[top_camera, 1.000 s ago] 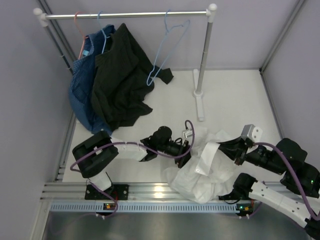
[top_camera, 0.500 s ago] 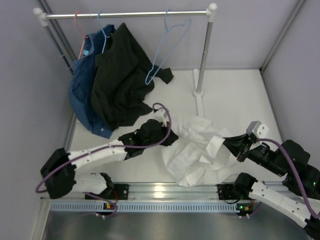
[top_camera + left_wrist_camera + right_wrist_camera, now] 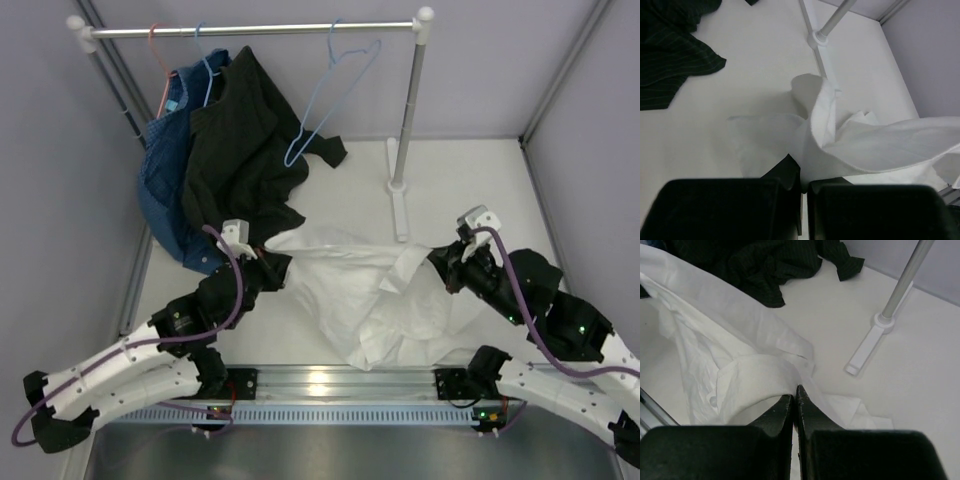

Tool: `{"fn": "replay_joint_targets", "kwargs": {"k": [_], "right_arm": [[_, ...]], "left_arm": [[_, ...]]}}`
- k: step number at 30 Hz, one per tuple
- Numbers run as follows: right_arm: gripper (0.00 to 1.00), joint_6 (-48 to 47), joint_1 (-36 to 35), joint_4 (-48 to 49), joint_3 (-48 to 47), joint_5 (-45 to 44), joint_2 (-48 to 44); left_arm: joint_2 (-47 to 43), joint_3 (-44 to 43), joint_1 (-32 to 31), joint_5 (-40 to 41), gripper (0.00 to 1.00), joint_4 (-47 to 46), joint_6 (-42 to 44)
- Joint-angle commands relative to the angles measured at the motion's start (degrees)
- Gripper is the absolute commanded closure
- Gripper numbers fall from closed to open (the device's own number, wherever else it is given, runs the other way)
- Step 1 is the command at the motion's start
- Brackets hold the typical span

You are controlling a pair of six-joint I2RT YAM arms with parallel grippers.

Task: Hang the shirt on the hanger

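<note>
The white shirt (image 3: 350, 290) lies partly lifted on the table, stretched between my two grippers. My left gripper (image 3: 278, 262) is shut on a fold at the shirt's left edge; in the left wrist view the fabric (image 3: 875, 145) runs from the closed gripper (image 3: 805, 181) off to the right. My right gripper (image 3: 437, 262) is shut on the shirt near the collar (image 3: 750, 375), its gripper (image 3: 795, 392) pinched flat on the cloth. The light-blue hanger (image 3: 318, 102) hangs bare from the rail, well behind both grippers.
A metal rail (image 3: 250, 30) spans the back, held by a post (image 3: 410, 110) with a white foot (image 3: 400, 205). A black garment (image 3: 240, 160) and a blue denim garment (image 3: 165, 190) hang at the left, beside a pink hanger (image 3: 155, 45). Walls close both sides.
My left gripper shut on the shirt and pulled it left and back. My right gripper drew back with its hold. The crumpled shirt is now spread out between them.
</note>
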State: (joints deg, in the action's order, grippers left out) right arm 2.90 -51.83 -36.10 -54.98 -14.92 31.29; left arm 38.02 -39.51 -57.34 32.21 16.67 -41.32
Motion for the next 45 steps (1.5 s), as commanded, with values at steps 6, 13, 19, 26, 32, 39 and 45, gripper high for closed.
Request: {"fn": "replay_joint_targets", "kwargs": {"k": [6,13,19,26,32,39,45], "right_arm": [[1.0,2.0,0.3,9.4,-9.5,-5.5,5.5],[1.0,2.6,0.4,9.2,-10.9,-5.9,8.2],[1.0,5.4,0.5,9.1,-5.5,-8.8,9.5],[1.0,9.6,0.5,6.8,-1.5,-3.8,14.6],[1.0,14.7,0.6,6.0,-3.0,-1.9,23.9],[1.0,18.8,0.6,5.1,-8.3,-1.8,34.8],[1.0,18.6,0.7,5.3,-10.2,-3.5,35.6]], "left_arm": [[1.0,-15.1,-6.7,16.7,1.0,2.6,22.2],[5.7,-18.9,-11.5,24.1,1.0,8.6,15.5],[20.1,-4.1,-12.6,15.5,1.0,9.2,-15.7],[22.3,1.0,-12.6,12.3,0.36,6.2,-21.3],[16.7,-10.1,-12.6,9.0,0.02,7.9,-0.8],[25.3,-19.3,-13.0,2.1,0.02,6.2,8.3],[31.5,-19.5,-13.0,0.4,0.09,0.7,11.3]]}}
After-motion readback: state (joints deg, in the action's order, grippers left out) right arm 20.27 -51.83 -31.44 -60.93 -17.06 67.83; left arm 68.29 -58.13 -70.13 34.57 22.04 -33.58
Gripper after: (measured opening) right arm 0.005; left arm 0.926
